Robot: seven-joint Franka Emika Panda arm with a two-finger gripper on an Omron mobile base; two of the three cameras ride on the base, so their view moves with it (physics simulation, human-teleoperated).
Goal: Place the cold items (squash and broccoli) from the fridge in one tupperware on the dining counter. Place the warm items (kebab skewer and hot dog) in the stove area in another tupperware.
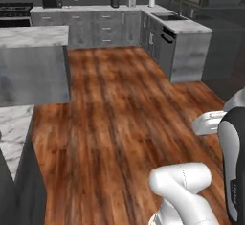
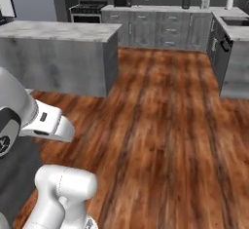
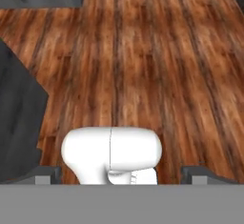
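Observation:
My gripper (image 3: 123,175) points down at the wooden floor (image 3: 143,66). Its two dark fingertips (image 3: 45,174) stand far apart at the bottom of the hand view, open, with nothing held between them. The stove (image 1: 14,16) sits at the far back left of the kitchen, and is also seen as the stove (image 2: 87,9) from the right base. A marble-topped island counter (image 2: 58,30) stands ahead to the left, the same island counter (image 1: 33,35). The squash, broccoli, kebab skewer, hot dog, tupperware and fridge are out of view.
A grey counter with a sink (image 1: 191,28) runs along the right side. A microwave (image 1: 51,0) sits on the back counter. A second marble top (image 1: 12,128) lies close on my left. Open wooden floor (image 1: 119,99) stretches ahead.

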